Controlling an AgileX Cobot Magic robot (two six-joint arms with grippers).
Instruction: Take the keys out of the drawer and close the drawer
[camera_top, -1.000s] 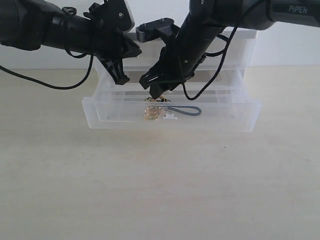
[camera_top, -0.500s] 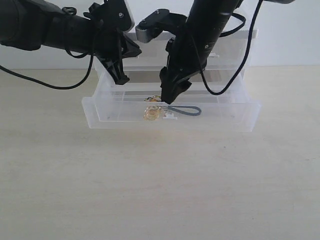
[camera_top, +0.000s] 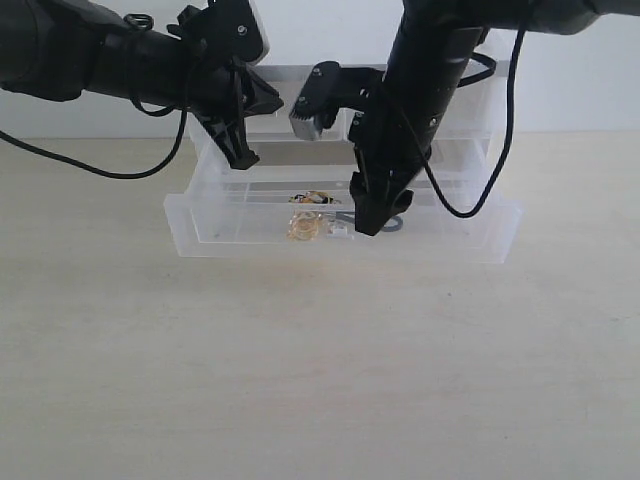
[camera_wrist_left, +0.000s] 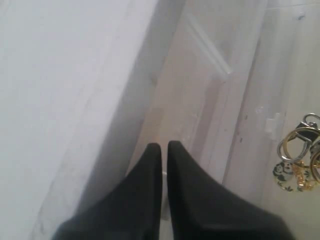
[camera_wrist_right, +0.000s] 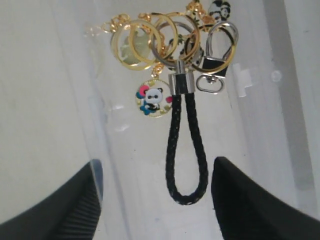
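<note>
**Right wrist view: wide-open hand straddles the key strap, nothing gripped yet**

The right hand (camera_wrist_right: 157, 162) stands wide, one finger on either side of the black loop strap (camera_wrist_right: 186, 150). Neither finger touches it, so it holds nothing. The keys (camera_wrist_right: 172, 47) lie flat on the floor of the drawer (camera_top: 240, 238), about midway along it and just behind its front wall. The gold rings, clasps and panda charm are bunched at one end, and the strap trails out towards the hand. The drawer is pulled out towards the front edge of the bench (camera_top: 320, 380), and its cabinet sits near the bench's far edge.

The main risk, as I judge it, is the strap itself. It is thin and lies flat on slick plastic, so fingers that close too high would slide over it and come up empty. If they drive too low, the tips press on the drawer floor and may shove or tilt the drawer. A grip on the strap alone would leave the heavy bunch dangling. On the way up that bunch could swing and catch the front wall or the rim.

The left hand (camera_wrist_left: 164, 146) hangs over the drawer's rear left corner. Its fingers are nearly together with only a sliver between them, and nothing shows in that gap. Whether it touches the drawer wall I cannot tell.
</note>
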